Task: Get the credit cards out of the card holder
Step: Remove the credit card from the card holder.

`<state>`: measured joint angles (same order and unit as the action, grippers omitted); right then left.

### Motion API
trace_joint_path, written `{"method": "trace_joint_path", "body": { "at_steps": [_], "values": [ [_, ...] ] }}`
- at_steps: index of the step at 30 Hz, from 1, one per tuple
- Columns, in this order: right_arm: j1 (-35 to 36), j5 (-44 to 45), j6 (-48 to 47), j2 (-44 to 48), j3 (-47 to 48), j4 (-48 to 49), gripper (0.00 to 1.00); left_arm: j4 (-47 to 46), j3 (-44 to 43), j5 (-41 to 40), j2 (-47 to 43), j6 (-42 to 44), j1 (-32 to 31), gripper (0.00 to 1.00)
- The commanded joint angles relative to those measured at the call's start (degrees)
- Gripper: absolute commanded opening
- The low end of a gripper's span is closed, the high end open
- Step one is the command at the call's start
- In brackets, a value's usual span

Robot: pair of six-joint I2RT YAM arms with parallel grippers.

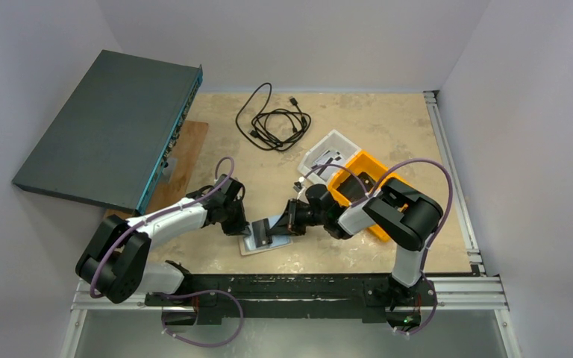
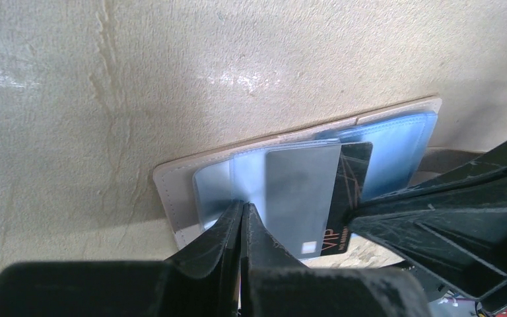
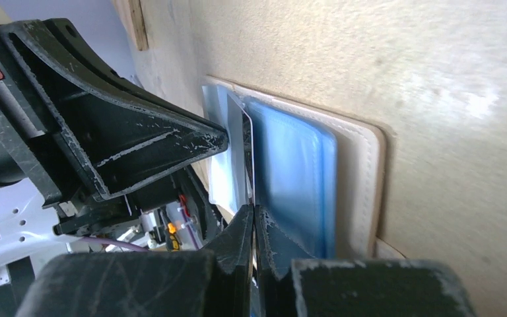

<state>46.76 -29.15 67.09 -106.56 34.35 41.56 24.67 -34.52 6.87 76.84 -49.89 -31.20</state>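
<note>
Fingers point(image 2: 219, 241) of the left gripper point(image 2: 243, 206) clamp the card holder's point(image 2: 171, 191) clear sleeve point(image 2: 214, 185), pinning it open on the table point(image 2: 105, 99). The right gripper point(image 3: 254, 210), closed on the black card point(image 2: 354, 175) at the holder's middle, should draw it straight out.

From above, the light over my worktop point(image 1: 388, 127) is soft, even and fairly bright, with pale glossy patches beyond the card holder point(image 1: 257, 240) and only faint shadows beside it under my arms point(image 1: 171, 222). In my left wrist view, white glare streaks the worktop above the card holder, and my left jaws loom dark and blurred below it. My right wrist view is softer: the worktop right of the card holder smears into a washed-out patch.
</note>
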Motion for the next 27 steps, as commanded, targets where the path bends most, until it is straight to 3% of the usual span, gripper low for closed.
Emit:
{"method": "trace_joint_path", "body": {
  "at_steps": [1,6,10,13,17,27],
  "values": [
    [-1.61,3.46,-2.02,3.68,-2.07,-2.92,0.0,3.55,3.13,-5.56,1.83,2.47,0.3,0.0],
    [-1.77,0.97,-3.07,1.43,-0.7,-2.04,0.0,2.53,2.95,-4.61,2.52,2.61,0.39,0.0],
    [-1.68,0.09,-2.62,-0.64,0.02,-0.72,0.24,2.01,2.67,-3.93,3.22,2.6,0.35,0.0],
    [-1.68,-0.32,-2.9,-1.27,0.82,-1.18,0.28,1.48,2.7,-3.48,3.68,2.6,0.32,0.0],
    [-1.59,-1.04,-2.86,-2.43,1.87,-1.15,0.25,0.62,2.55,-2.62,4.76,2.6,0.2,0.0],
    [-1.61,-1.65,-3.23,-1.38,1.66,-2.72,0.0,2.36,1.83,-3.74,5.06,2.33,0.11,0.0]
  ]
}}
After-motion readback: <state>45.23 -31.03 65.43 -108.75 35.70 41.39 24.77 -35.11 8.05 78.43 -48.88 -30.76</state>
